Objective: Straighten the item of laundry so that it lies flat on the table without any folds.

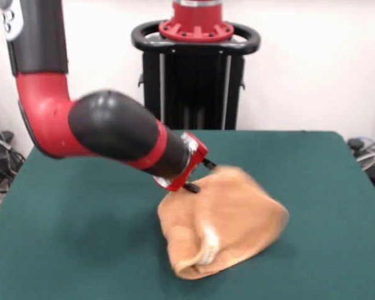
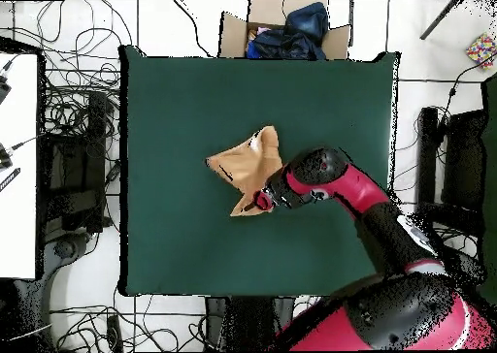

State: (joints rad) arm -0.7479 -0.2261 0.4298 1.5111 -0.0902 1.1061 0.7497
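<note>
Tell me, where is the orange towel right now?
The orange-tan towel lies bunched near the middle of the green table, right of centre in the front view, with the gripper at its far edge.

Towel (image 1: 222, 222): on the bench (image 1: 81, 237), bunched and folded, near the bench's middle; in the front view it spreads below and to the right of the hand (image 1: 197, 178), its upper edge touching the hand. Overhead, the towel (image 2: 248, 165) lies to the left of and above the hand (image 2: 262, 200), with bare bench (image 2: 175, 242) on every other side. Arm (image 1: 112, 128): reaches over the bench to the hand from the left in the front view. Cardboard box (image 2: 281, 34): off the bench, beyond the edge on the towel's side, well apart from the hand.
</note>
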